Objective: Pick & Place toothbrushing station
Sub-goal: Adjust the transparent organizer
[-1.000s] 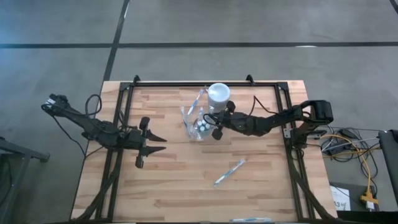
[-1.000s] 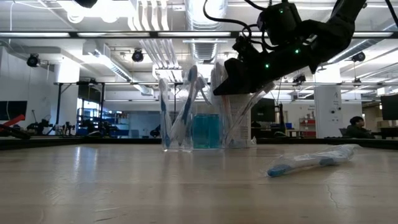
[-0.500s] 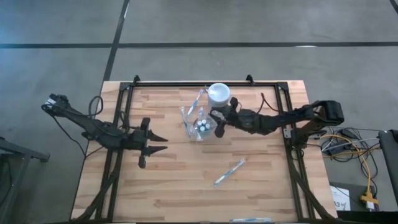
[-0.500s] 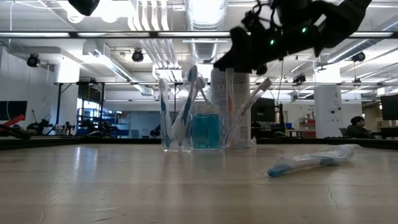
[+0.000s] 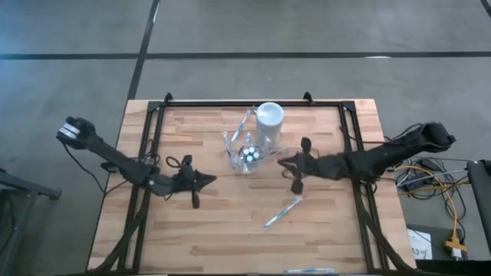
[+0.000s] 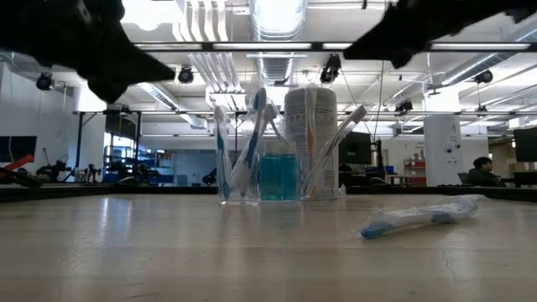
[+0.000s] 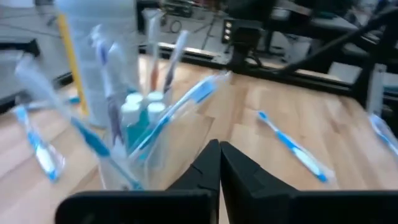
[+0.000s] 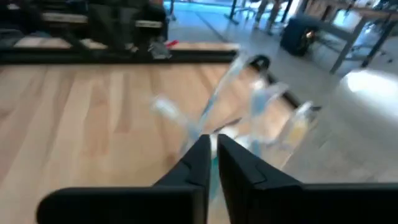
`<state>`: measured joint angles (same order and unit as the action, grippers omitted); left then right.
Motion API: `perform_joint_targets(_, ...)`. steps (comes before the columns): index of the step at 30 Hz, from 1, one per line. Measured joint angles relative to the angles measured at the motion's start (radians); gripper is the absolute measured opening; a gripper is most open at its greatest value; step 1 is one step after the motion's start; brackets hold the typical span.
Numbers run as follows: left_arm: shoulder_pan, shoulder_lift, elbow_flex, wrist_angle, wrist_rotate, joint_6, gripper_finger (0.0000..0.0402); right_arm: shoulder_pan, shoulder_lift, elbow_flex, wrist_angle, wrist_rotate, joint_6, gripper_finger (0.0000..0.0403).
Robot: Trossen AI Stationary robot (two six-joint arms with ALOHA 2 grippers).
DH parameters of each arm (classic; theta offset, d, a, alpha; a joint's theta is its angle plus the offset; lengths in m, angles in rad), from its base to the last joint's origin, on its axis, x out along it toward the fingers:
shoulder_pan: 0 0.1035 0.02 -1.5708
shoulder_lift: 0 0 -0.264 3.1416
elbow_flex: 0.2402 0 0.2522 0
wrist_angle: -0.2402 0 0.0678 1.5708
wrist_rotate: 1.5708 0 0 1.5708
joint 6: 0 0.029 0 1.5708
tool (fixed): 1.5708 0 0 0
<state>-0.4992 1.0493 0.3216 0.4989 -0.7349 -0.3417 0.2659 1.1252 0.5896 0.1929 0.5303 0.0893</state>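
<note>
At the left of the high view, the left hand [image 5: 205, 179] hangs well above the wooden desk [image 5: 222, 230], its fingers pressed together and gripping nothing, tips aimed toward the middle of the frame. Moving right, just above centre, there's the small clear holder [image 5: 244, 156] with white-capped teal tubes [image 5: 249, 154] standing in it and toothbrushes [image 5: 234, 142] leaning out at angles. Touching its upper right side stands the taller white cylindrical cup [image 5: 269, 117]. In the low view the holder [image 6: 256, 180] and cup [image 6: 310, 134] rise side by side at centre frame, brush handles fanning out on both sides. Right of centre in the high view, the right hand [image 5: 285, 163] hangs just beside the holder and clear of it, fingers closed tight with nothing between them. Below it, toward the lower middle, a single wrapped toothbrush [image 5: 282, 211] lies flat on the desk, well apart from the station; in the low view it rests at the right [image 6: 419, 216].
</note>
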Motion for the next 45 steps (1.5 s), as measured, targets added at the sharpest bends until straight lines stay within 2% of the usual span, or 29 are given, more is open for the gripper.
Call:
perform_joint_targets(3, 0.000, 0.079, -0.034, 0.088, -0.046, -0.065, 0.0004, 0.072, -0.003, -0.059, 0.005, 0.093, 0.077, 0.0012)
perform_joint_targets(6, 0.000, 0.162, -0.027, 0.092, -0.131, -0.157, 0.0003, 0.122, 0.023, -0.126, 0.027, 0.252, 0.167, 0.0009)
perform_joint_targets(9, 0.000, 0.254, 0.007, 0.093, -0.210, -0.220, 0.0003, 0.144, 0.064, -0.174, 0.036, 0.326, 0.305, 0.0008)
perform_joint_targets(14, 0.001, 0.402, 0.079, 0.093, -0.352, -0.312, 0.0003, 0.148, 0.172, -0.218, 0.059, 0.359, 0.484, 0.0008)
perform_joint_targets(17, 0.008, 0.478, 0.114, 0.092, -0.414, -0.383, 0.0003, 0.128, 0.258, -0.220, 0.125, 0.363, 0.493, 0.0008)
perform_joint_targets(22, 0.043, 0.574, 0.154, 0.088, -0.397, -0.460, 0.0002, 0.061, 0.395, -0.195, 0.188, 0.366, 0.533, 0.0008)
perform_joint_targets(27, 0.079, 0.624, 0.162, 0.033, -0.382, -0.596, 0.0001, 0.014, 0.498, -0.187, 0.192, 0.422, 0.617, 0.0008)
perform_joint_targets(33, 0.137, 0.657, 0.160, -0.062, -0.333, -0.776, 0.0001, -0.043, 0.594, -0.186, 0.339, 0.434, 0.536, 0.0008)
perform_joint_targets(45, 0.185, 0.668, 0.164, -0.066, -0.236, -0.708, 0.0001, -0.120, 0.701, -0.193, 0.670, 0.405, 0.171, 0.0008)
